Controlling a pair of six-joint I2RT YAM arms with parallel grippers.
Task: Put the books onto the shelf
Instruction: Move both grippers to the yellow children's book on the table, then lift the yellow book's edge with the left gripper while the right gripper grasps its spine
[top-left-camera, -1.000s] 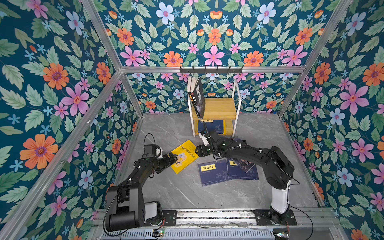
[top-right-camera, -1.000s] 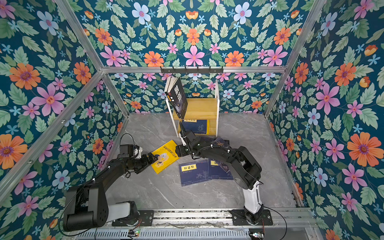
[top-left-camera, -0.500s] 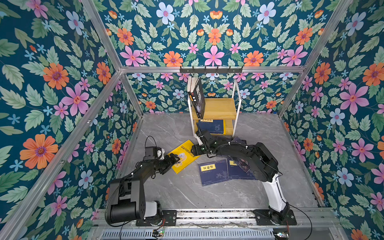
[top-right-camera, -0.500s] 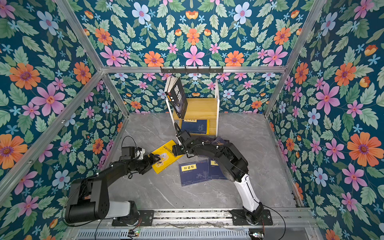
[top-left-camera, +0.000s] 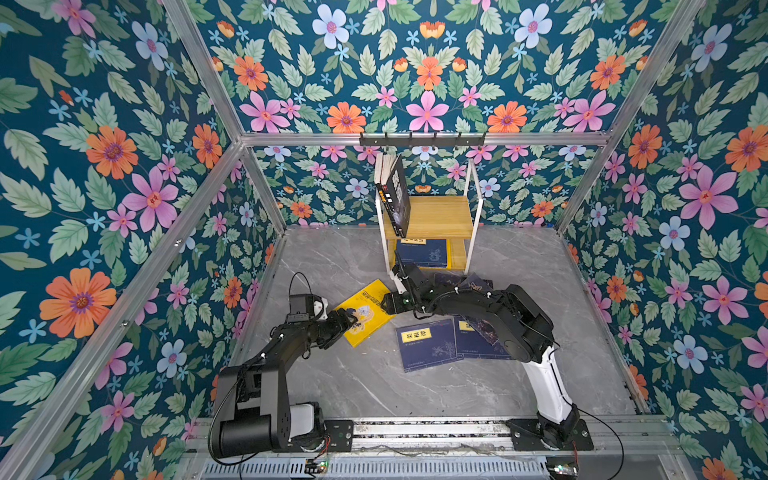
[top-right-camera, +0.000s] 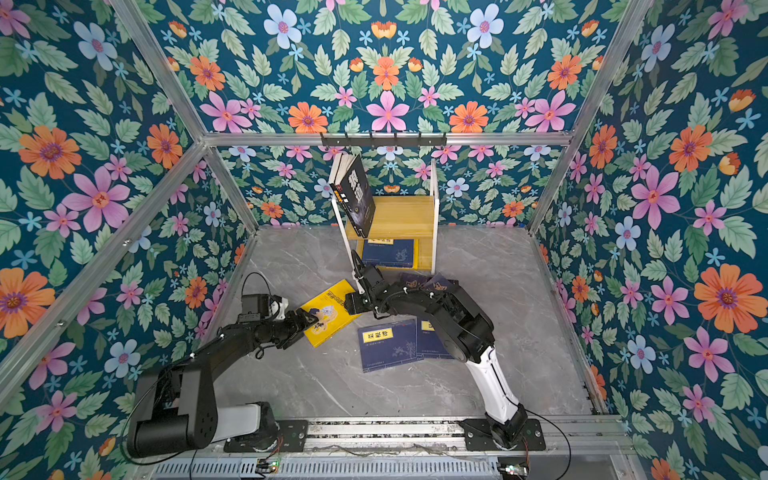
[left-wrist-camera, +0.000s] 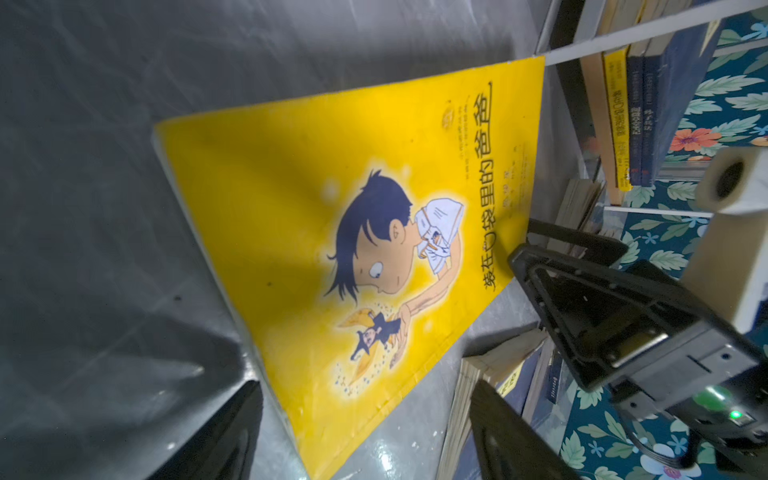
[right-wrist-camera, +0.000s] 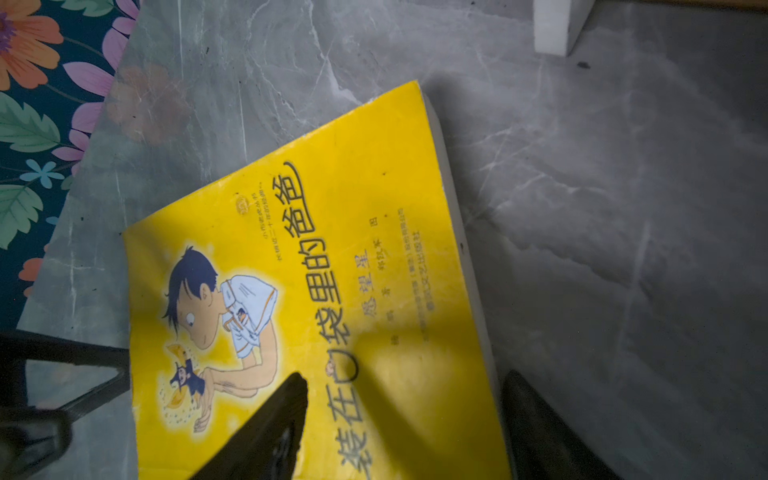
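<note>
- The left jaws stand apart, straddling one corner of the yellow book (left-wrist-camera: 353, 249), which lies flat on the desk (top-left-camera: 374, 382); no grip shows.
- The right jaws stand apart at the book's other side, one finger (right-wrist-camera: 270, 432) over the cover, the other past its edge.
- The shelf (top-left-camera: 444, 212) stands just beyond the right jaws, a black book (top-left-camera: 397, 195) leaning on its upper board.
</note>
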